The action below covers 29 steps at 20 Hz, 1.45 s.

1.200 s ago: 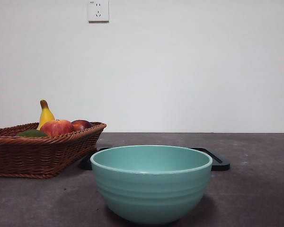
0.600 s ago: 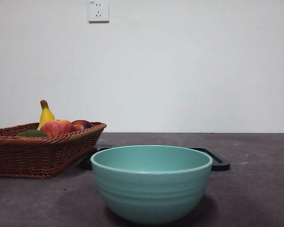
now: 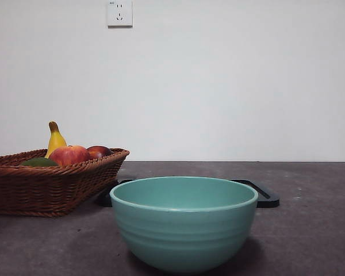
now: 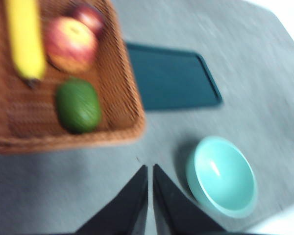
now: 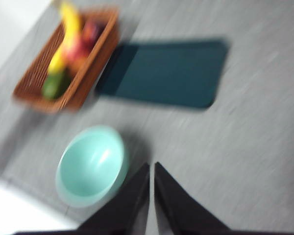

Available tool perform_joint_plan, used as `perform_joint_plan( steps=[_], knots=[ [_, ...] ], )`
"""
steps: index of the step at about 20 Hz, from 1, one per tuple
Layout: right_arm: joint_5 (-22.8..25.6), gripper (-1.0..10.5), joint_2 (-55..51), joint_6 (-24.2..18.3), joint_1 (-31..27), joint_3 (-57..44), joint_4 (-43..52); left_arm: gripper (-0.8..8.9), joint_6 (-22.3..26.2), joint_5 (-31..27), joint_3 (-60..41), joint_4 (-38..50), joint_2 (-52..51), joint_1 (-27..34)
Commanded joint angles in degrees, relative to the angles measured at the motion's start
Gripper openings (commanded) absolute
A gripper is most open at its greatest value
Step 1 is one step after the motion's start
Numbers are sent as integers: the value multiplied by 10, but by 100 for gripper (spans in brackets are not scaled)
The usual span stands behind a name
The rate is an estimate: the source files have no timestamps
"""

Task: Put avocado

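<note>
My left gripper (image 4: 150,171) and right gripper (image 5: 151,170) both hung high over the table with jaws nearly together, holding and touching nothing. One avocado (image 4: 78,105) lay in the one wicker basket (image 4: 125,93), with one banana (image 4: 25,41) at its 11 o'clock and two apples at 1 o'clock. One teal bowl (image 3: 184,223) and one dark tray (image 4: 171,78) sat outside the basket.

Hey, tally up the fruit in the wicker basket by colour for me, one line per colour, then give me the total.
Yellow: 1, the banana
Red: 2, the apple and a darker red fruit beside it
Green: 1, the avocado
Total: 4 fruits in the basket
</note>
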Motion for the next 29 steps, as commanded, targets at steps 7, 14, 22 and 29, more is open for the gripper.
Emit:
perform_joint_plan(
  steps=[7,14,22,29],
  knots=[
    [-14,7,7,-46,72,9,-45,15,30,12,24,-56,9,-30],
    [-8,254,7,-41,72,9,-39,217,30,11,24,-57,9,-30],
    [-8,381,7,-41,72,9,-39,435,28,9,24,-52,10,-30],
    [-8,381,7,-40,72,9,-38,435,24,-24,28,-1,48,-30]
  ],
)
